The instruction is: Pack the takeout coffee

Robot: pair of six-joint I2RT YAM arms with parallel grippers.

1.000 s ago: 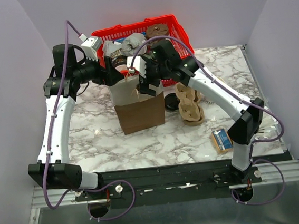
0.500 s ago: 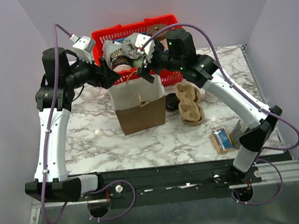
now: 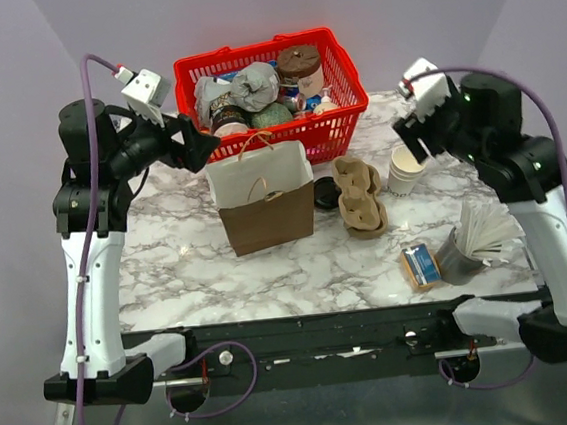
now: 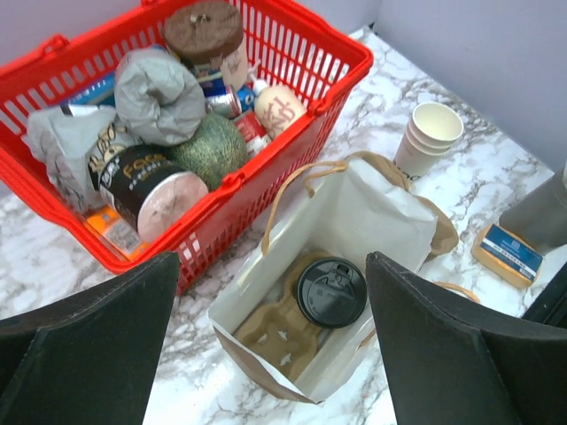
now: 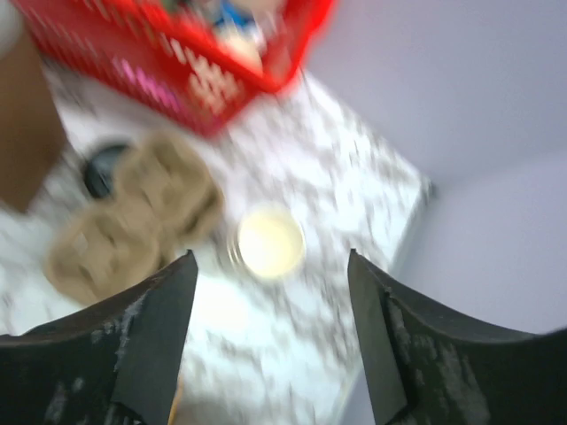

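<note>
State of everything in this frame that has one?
paper bag: upright, mouth open
takeout coffee: lidded, upright inside the bag
cup stack: upright, lidless
loose lid: flat on the table
red basket: full
left gripper: open, empty
right gripper: open, empty

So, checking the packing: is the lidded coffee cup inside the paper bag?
Yes: the left wrist view shows the takeout coffee, black lid up, sitting in a cardboard carrier inside the open paper bag.
</note>
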